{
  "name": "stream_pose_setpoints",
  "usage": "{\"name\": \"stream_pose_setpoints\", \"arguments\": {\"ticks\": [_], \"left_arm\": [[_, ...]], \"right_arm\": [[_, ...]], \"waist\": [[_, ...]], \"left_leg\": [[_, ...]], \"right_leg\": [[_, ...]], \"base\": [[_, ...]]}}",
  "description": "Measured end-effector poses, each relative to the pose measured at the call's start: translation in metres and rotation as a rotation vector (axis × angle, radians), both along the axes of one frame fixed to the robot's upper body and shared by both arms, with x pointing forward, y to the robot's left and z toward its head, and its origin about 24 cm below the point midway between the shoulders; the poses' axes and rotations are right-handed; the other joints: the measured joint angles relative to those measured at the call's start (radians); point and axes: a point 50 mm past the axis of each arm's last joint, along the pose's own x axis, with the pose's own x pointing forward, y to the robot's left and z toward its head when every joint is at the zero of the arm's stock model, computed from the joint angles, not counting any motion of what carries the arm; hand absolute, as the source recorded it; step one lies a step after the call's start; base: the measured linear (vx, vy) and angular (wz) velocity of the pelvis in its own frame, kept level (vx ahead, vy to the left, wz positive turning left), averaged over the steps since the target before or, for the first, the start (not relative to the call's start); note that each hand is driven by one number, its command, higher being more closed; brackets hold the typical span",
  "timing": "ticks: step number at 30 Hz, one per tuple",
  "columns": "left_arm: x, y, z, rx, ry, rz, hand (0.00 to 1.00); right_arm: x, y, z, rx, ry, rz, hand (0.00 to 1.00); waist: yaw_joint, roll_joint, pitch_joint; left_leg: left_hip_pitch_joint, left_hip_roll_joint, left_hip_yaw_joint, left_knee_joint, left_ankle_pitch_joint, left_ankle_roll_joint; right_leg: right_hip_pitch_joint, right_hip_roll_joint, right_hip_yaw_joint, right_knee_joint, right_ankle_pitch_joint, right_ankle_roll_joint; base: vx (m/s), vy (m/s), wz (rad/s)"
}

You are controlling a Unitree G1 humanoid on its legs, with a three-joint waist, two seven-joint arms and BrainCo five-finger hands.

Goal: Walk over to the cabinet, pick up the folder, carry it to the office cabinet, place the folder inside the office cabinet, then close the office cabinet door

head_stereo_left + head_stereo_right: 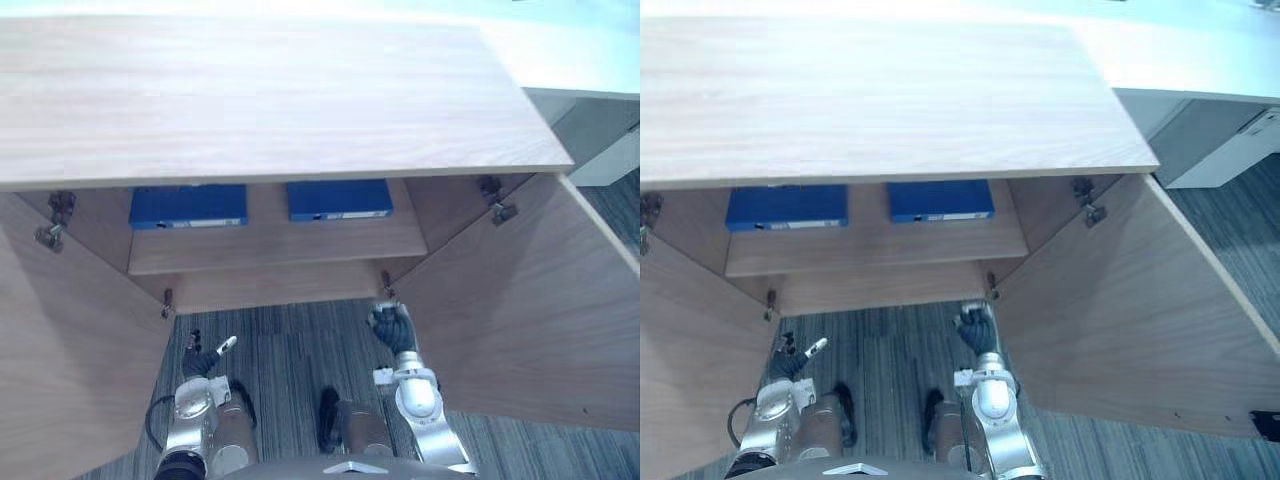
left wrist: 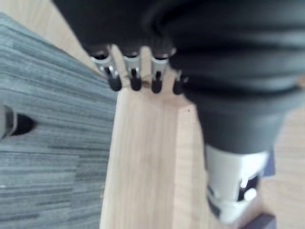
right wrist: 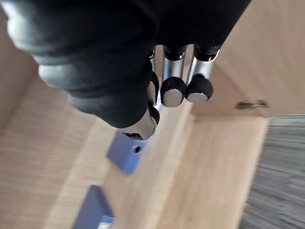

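Two blue folders lie flat on the shelf (image 1: pixel 270 248) inside the open wooden cabinet (image 1: pixel 270 90): the left folder (image 1: pixel 188 205) and the right folder (image 1: pixel 338 198), both also in the right wrist view (image 3: pixel 125 155). My left hand (image 1: pixel 205 360) hangs low over the carpet in front of the cabinet's left side, fingers relaxed and empty. My right hand (image 1: pixel 392 328) hangs in front of the cabinet's right side, just below the shelf edge, with its fingers (image 3: pixel 172 90) loosely curled round nothing. Neither hand touches a folder.
Both cabinet doors stand wide open, the left door (image 1: pixel 70 340) and the right door (image 1: pixel 520 300) flanking my arms. Striped grey carpet (image 1: pixel 290 350) lies between them. A pale desk top (image 1: pixel 580 50) stands behind the cabinet at the right.
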Motion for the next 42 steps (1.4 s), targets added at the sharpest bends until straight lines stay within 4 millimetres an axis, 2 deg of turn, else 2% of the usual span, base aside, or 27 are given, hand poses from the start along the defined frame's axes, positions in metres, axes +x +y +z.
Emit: {"name": "stream_pose_setpoints", "arguments": {"ticks": [4, 5, 6, 11, 15, 17, 26, 29, 32, 36, 42], "left_arm": [[-0.016, 0.004, -0.012, 0.008, 0.083, -0.014, 0.0], [-0.018, 0.005, -0.013, 0.011, 0.092, -0.016, 0.0], [-0.023, 0.005, -0.016, 0.01, 0.108, -0.014, 0.0], [-0.043, 0.002, -0.03, -0.01, 0.208, -0.011, 0.0], [-0.056, 0.002, -0.036, -0.011, 0.263, -0.022, 0.0], [-0.063, 0.001, -0.04, -0.022, 0.297, -0.03, 0.0], [-0.072, 0.002, -0.044, -0.015, 0.345, -0.051, 0.0], [-0.074, 0.002, -0.045, -0.015, 0.351, -0.05, 0.0], [-0.077, 0.003, -0.045, -0.017, 0.356, -0.042, 0.0], [-0.084, 0.004, -0.047, -0.02, 0.378, -0.037, 0.0], [-0.085, 0.004, -0.047, -0.019, 0.379, -0.034, 0.0]], "right_arm": [[-0.016, -0.02, -0.04, -0.036, 0.205, -0.082, 1.0], [-0.018, -0.022, -0.044, -0.035, 0.227, -0.093, 1.0], [-0.022, -0.026, -0.052, -0.033, 0.272, -0.118, 0.0], [-0.053, -0.04, -0.086, 0.04, 0.475, -0.247, 0.0], [-0.076, -0.044, -0.103, 0.098, 0.595, -0.339, 0.0], [-0.077, -0.045, -0.103, 0.112, 0.604, -0.36, 0.0], [-0.085, -0.045, -0.108, 0.168, 0.635, -0.425, 0.0], [-0.088, -0.051, -0.108, 0.191, 0.627, -0.485, 0.0], [-0.091, -0.065, -0.101, 0.221, 0.564, -0.592, 0.0], [-0.095, -0.102, -0.078, 0.261, 0.38, -0.798, 0.0], [-0.107, -0.142, -0.05, 0.248, 0.182, -1.032, 0.0]], "waist": [[-0.006, 0.013, -0.014], [-0.006, 0.013, -0.018], [-0.006, 0.015, -0.027], [-0.003, 0.018, -0.075], [0.0, 0.014, -0.087], [0.0, 0.014, -0.088], [-0.006, 0.012, -0.092], [-0.007, 0.012, -0.093], [-0.011, 0.017, -0.096], [-0.037, 0.023, -0.107], [-0.05, 0.031, -0.117]], "left_leg": [[0.104, -0.037, 0.029, -0.155, 0.073, -0.001], [0.12, -0.042, 0.034, -0.175, 0.081, 0.0], [0.147, -0.051, 0.039, -0.209, 0.094, -0.002], [0.245, -0.086, 0.066, -0.35, 0.155, 0.0], [0.315, -0.116, 0.072, -0.472, 0.204, -0.004], [0.343, -0.129, 0.06, -0.508, 0.218, -0.001], [0.392, -0.151, 0.062, -0.514, 0.21, 0.01], [0.395, -0.154, 0.068, -0.514, 0.205, 0.013], [0.41, -0.154, 0.093, -0.514, 0.191, 0.009], [0.417, -0.155, 0.119, -0.513, 0.169, 0.006], [0.428, -0.152, 0.176, -0.507, 0.136, 0.002]], "right_leg": [[0.107, 0.004, 0.014, -0.18, 0.094, 0.007], [0.12, 0.006, 0.019, -0.198, 0.104, 0.008], [0.141, 0.006, 0.031, -0.226, 0.117, 0.009], [0.181, -0.004, 0.061, -0.28, 0.144, 0.012], [0.193, -0.006, 0.086, -0.309, 0.158, 0.013], [0.201, -0.008, 0.098, -0.319, 0.162, 0.016], [0.253, -0.025, 0.115, -0.33, 0.16, 0.02], [0.253, -0.026, 0.127, -0.33, 0.16, 0.021], [0.252, -0.023, 0.157, -0.331, 0.16, 0.021], [0.242, -0.02, 0.185, -0.333, 0.16, 0.019], [0.221, -0.009, 0.236, -0.328, 0.159, 0.02]], "base": [[0.08, 0.004, -0.11], [0.03, -0.004, -0.17], [0.01, -0.006, -0.14], [-0.02, 0.008, -0.15], [-0.07, 0.03, -0.19], [-0.06, 0.036, -0.26], [-0.02, 0.038, -0.01], [0.01, 0.012, -0.07], [0.02, 0.01, -0.3], [0.06, 0.009, -0.24], [0.07, 0.004, -0.28]]}}
